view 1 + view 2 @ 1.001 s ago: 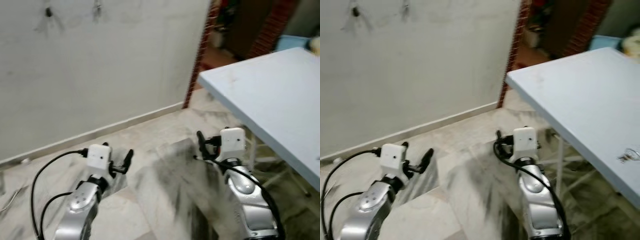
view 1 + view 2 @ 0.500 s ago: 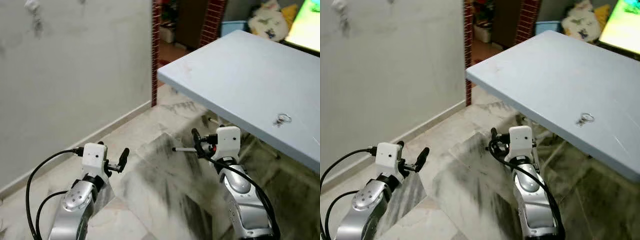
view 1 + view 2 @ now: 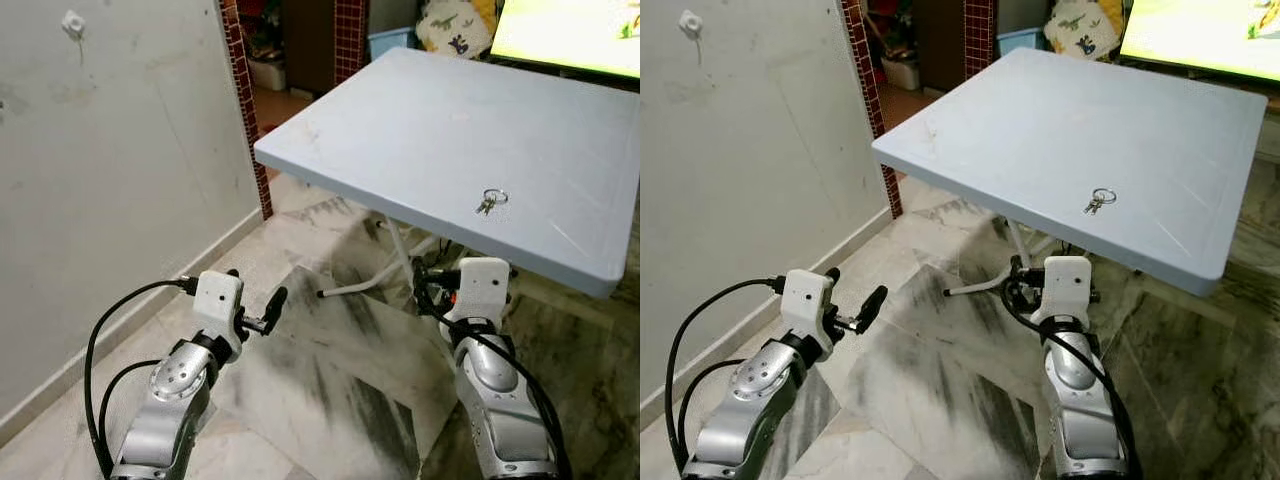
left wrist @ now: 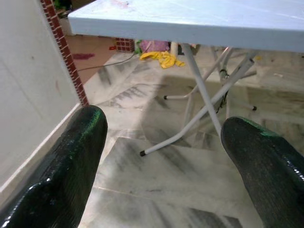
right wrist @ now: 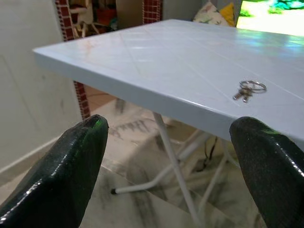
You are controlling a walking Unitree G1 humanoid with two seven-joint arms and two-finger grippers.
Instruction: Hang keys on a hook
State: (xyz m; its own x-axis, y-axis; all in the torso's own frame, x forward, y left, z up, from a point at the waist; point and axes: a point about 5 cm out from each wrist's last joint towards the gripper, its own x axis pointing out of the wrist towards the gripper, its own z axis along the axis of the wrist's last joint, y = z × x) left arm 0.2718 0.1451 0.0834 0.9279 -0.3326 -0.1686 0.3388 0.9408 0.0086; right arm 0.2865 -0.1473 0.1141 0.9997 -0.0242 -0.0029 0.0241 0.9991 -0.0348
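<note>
A small bunch of keys (image 3: pixel 490 201) on a ring lies on a pale blue folding table (image 3: pixel 400 120), near its front edge. A white hook (image 3: pixel 72 22) sits high on the grey wall at the left, far from the keys. Both arms are held low in front of me over the marble floor. In the right wrist view my right gripper (image 5: pixel 171 156) is open and empty short of the table edge, with the keys (image 5: pixel 248 89) ahead and below it. My left gripper (image 4: pixel 161 156) is open and empty too, pointing at the table's legs.
The table's white metal legs (image 4: pixel 204 95) splay out over the floor under it. A red brick pillar (image 3: pixel 240 90) edges a doorway behind the table. A lit screen (image 3: pixel 570 30) stands at the back right. A yellow cloth (image 4: pixel 164 58) lies on the floor beyond the table.
The camera has swung right: the wall slid left and the whole table with the keys came into view. Both arms keep their pose, grippers still open.
</note>
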